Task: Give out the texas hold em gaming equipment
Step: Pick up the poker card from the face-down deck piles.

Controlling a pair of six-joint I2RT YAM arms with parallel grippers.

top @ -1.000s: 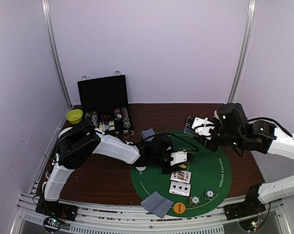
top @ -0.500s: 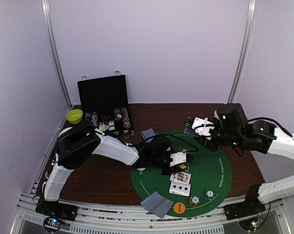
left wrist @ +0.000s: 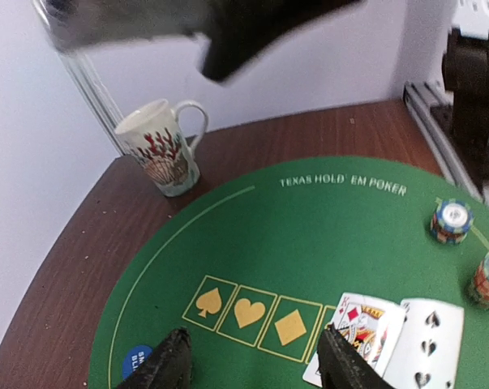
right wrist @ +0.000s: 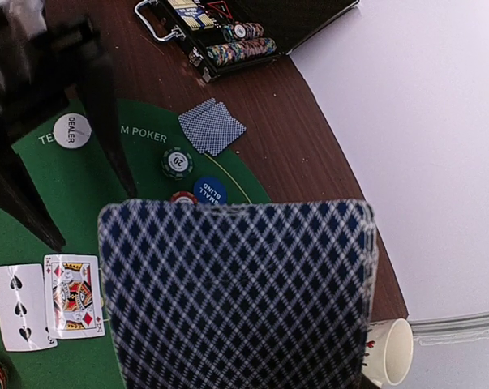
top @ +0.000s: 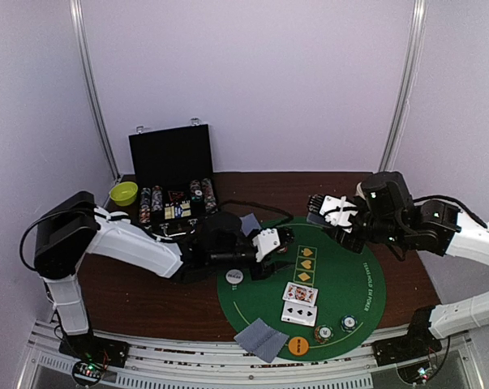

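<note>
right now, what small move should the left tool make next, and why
Probably swing the left tool toward the deck clamped in the right tool and pinch off the top card. The left fingers stand apart and empty, only two face-up cards lie on the mat, and the spade, heart and diamond boxes are bare.

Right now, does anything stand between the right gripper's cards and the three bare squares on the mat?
Nothing visible does. The squares lie bare, and the mat from them to the cards in the right gripper is clear. The left gripper hangs close beside the squares, not across.
</note>
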